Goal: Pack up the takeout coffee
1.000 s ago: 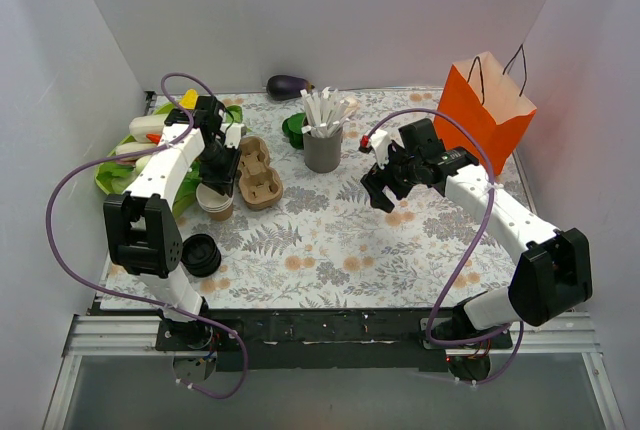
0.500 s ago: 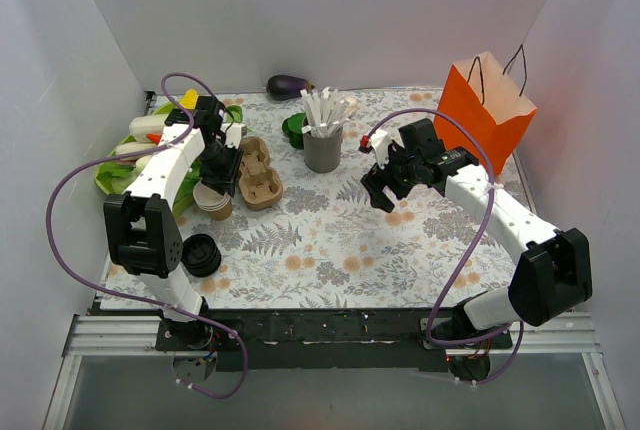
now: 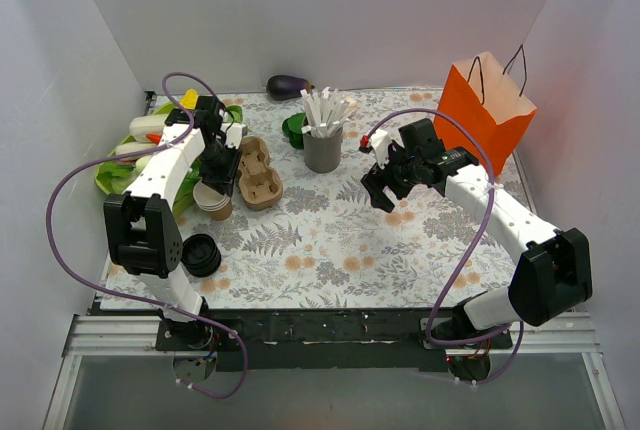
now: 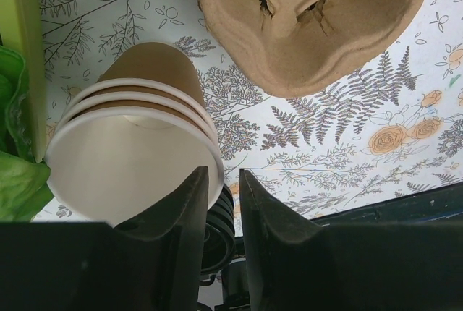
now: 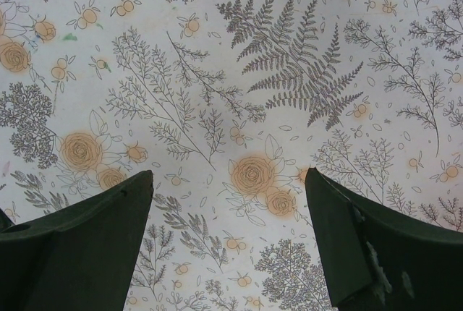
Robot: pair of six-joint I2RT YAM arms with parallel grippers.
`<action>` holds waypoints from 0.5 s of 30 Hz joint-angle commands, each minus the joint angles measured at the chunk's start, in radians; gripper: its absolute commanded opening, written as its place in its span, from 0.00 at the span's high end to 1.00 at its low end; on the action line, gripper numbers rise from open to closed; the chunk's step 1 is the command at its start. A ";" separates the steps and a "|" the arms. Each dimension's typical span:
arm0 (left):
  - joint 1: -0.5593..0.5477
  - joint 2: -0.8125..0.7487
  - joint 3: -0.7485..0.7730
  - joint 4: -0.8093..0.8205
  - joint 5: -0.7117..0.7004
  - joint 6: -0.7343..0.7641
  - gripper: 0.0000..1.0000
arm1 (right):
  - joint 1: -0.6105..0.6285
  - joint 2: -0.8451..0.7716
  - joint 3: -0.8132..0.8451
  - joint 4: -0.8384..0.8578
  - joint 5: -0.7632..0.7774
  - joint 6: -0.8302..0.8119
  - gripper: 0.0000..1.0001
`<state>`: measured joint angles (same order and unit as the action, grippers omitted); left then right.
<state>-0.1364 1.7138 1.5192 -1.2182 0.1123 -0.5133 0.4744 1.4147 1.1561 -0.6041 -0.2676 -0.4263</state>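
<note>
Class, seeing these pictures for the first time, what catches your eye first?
The orange paper bag stands out at the far right. Next, the stack of brown paper cups at the left, with the left pincer astride its rim, while the right pincer hangs wide open over floral cloth.

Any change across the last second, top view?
Nothing visible. The left gripper stays at the rim of the cup stack beside the tray, and the right gripper stays open above the table. The bag is untouched.
</note>
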 commanded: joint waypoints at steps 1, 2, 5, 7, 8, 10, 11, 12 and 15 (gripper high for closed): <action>0.006 -0.003 -0.001 0.017 -0.013 0.007 0.76 | 0.006 -0.016 0.011 0.009 -0.002 -0.014 0.07; 0.006 -0.003 -0.004 0.017 -0.014 0.007 0.77 | 0.006 -0.016 0.011 0.009 -0.002 -0.014 0.07; 0.006 -0.005 -0.010 0.019 -0.019 0.007 0.78 | 0.006 -0.016 0.013 0.007 -0.001 -0.014 0.07; 0.006 -0.005 -0.014 0.022 -0.025 0.006 0.78 | 0.006 -0.014 0.014 0.009 -0.002 -0.014 0.07; 0.006 -0.006 -0.019 0.022 -0.028 0.006 0.79 | 0.004 -0.014 0.013 0.010 -0.002 -0.014 0.07; 0.006 -0.005 -0.027 0.023 -0.033 0.006 0.79 | 0.006 -0.013 0.013 0.012 -0.004 -0.014 0.07; 0.006 -0.005 -0.028 0.025 -0.031 0.004 0.80 | 0.006 -0.013 0.013 0.013 -0.005 -0.014 0.07; 0.006 -0.005 -0.028 0.026 -0.034 0.004 0.80 | 0.006 -0.010 0.014 0.015 -0.004 -0.014 0.07; 0.006 -0.002 -0.028 0.026 -0.037 0.006 0.80 | 0.006 -0.010 0.016 0.013 -0.004 -0.014 0.07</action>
<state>-0.1364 1.7142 1.4960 -1.2003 0.0895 -0.5133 0.4744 1.4147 1.1561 -0.6041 -0.2649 -0.4263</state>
